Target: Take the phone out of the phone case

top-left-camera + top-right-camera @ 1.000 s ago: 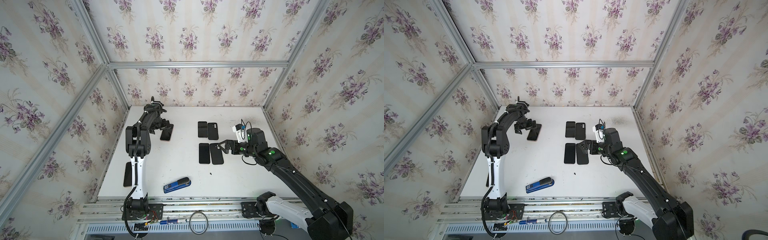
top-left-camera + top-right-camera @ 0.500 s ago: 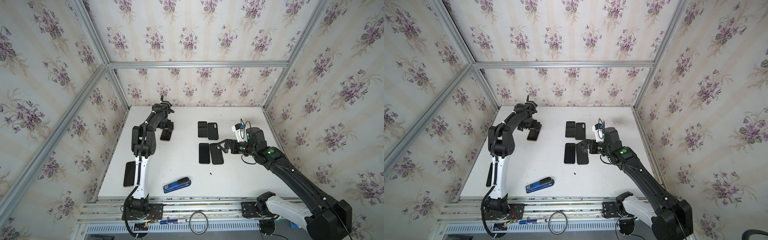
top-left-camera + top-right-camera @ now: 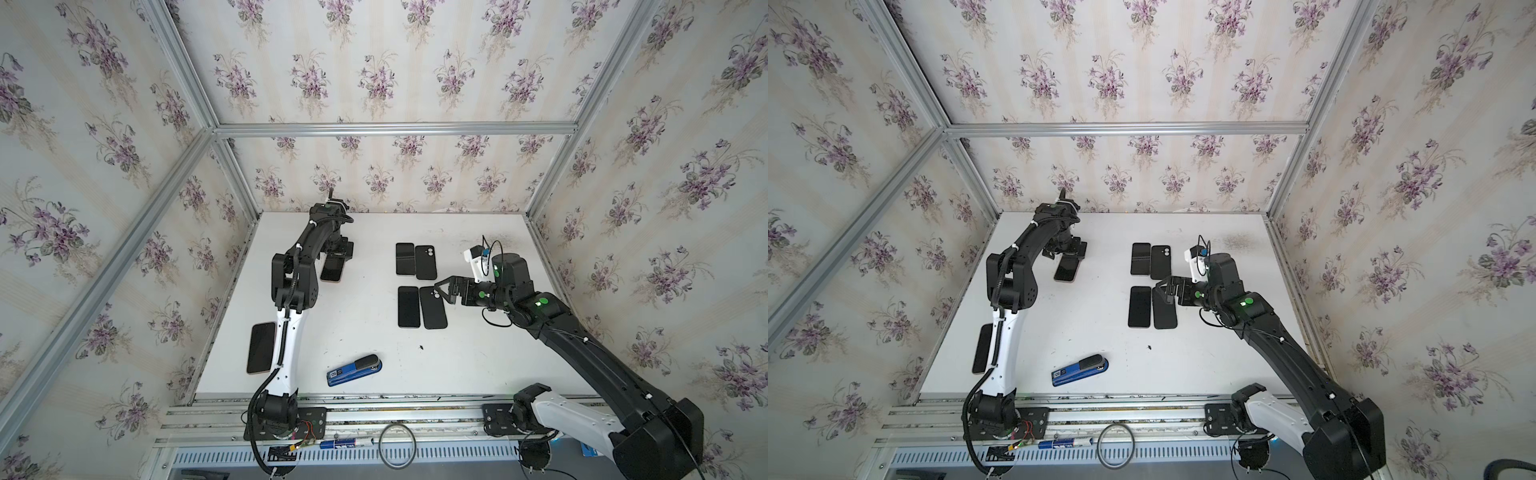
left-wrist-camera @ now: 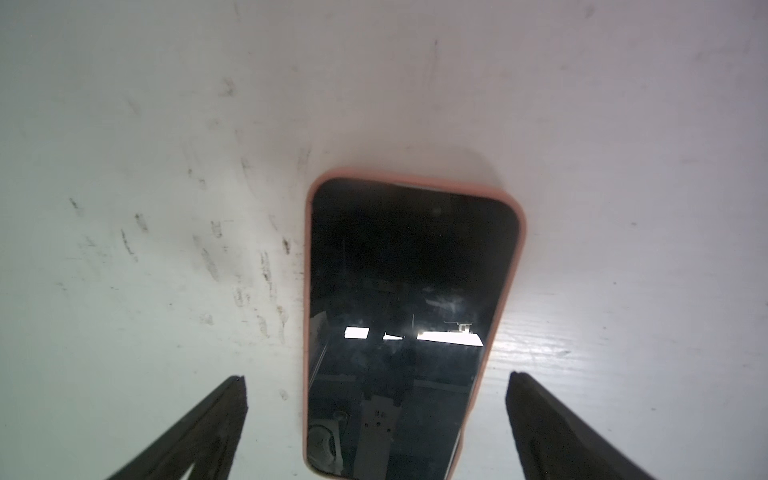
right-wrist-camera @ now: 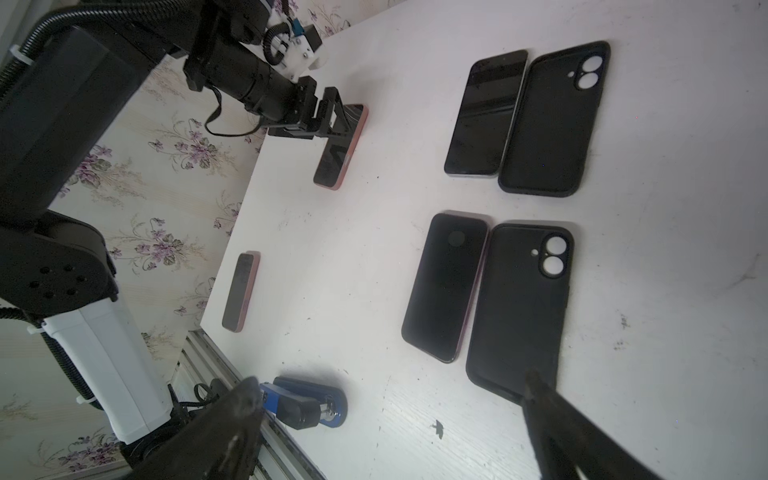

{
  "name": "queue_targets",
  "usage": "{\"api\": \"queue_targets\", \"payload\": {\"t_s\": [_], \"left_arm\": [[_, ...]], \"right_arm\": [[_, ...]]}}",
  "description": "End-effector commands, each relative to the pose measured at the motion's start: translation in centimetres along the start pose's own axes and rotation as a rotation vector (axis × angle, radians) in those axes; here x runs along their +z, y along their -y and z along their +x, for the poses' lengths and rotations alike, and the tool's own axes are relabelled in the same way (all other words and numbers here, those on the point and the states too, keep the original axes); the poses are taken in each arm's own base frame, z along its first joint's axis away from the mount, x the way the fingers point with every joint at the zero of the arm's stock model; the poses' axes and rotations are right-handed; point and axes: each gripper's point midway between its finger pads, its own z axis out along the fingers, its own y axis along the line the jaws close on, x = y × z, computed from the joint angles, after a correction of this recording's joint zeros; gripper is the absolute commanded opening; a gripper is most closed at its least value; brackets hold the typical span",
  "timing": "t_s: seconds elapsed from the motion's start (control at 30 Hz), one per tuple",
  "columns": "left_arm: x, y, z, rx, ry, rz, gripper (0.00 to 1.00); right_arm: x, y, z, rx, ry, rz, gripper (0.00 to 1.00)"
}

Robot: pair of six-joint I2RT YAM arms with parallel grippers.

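Left gripper (image 4: 376, 376) swung over pink-cased phone (image 4: 407, 270), jaws apart (clear both edges); right gripper (image 5: 390, 378) wide too.

- The phone (image 4: 411, 311), centre of the left wrist view, shows a glossy glass screen mirroring bright lights.
- Its case (image 4: 308, 291) is a matt salmon-pink rim, rubbery in look.
- The table (image 4: 166, 166) is white, faintly grained and scuffed.
- A black case (image 5: 519, 307), right of centre, is matt.
- The stapler (image 3: 354, 370) looks like shiny blue plastic.
- Frame bars (image 3: 395, 128) are brushed metal.
- The walls (image 3: 374, 62) are matt floral paper.
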Motion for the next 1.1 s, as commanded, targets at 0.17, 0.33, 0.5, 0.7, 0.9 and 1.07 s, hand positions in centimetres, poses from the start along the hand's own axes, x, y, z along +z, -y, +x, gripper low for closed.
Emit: {"api": "queue_targets", "payload": {"t_s": [0.17,0.33,0.5,0.7,0.9,1.07], "left_arm": [[0.1,0.0,2.0,-0.008,-0.093,0.045,1.0],[0.3,0.1,2.6,-0.009,-0.115,0.057,0.99],[0.4,1.1,3.7,0.018,-0.147,0.085,0.99],[0.6,1.0,3.9,-0.004,-0.157,0.103,0.98],[0.6,1.0,4.5,0.004,-0.175,0.103,0.98],[0.6,1.0,4.7,-0.001,-0.183,0.103,0.93]], "right_arm": [[-0.4,-1.4,-1.4,-0.02,0.047,-0.048,1.0],[-0.1,-1.7,-1.8,-0.031,0.045,-0.06,1.0],[0.6,-1.8,-2.3,-0.05,0.033,-0.066,1.0],[1.0,-2.4,-2.7,-0.067,0.011,-0.088,1.0],[0.4,-2.4,-2.8,-0.079,0.027,-0.078,1.0],[-0.3,-2.6,-2.7,-0.095,0.025,-0.071,1.0]]}}
